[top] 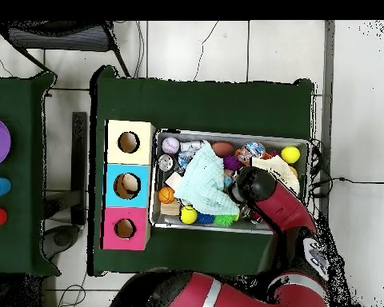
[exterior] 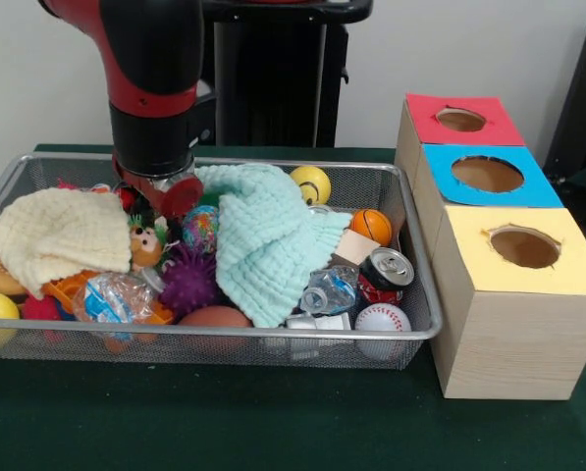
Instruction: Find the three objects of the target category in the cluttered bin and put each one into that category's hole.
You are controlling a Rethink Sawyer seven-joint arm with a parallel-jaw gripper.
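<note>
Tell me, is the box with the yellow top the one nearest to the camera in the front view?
Yes, the yellow-topped box stands in front of the blue-topped box.

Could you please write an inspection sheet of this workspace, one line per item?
Surface: green table, a bare strip in front of the bin.
Job's things: wire bin; red hole, blue hole, yellow hole, all open.
Clutter: mint cloth, cream cloth, soda can, baseball, purple spiky ball.
Pincer: arm is low in the bin; pincer state cannot be told.
Cables: thin cables on the floor.
Surroundings: side table with cups.
</note>
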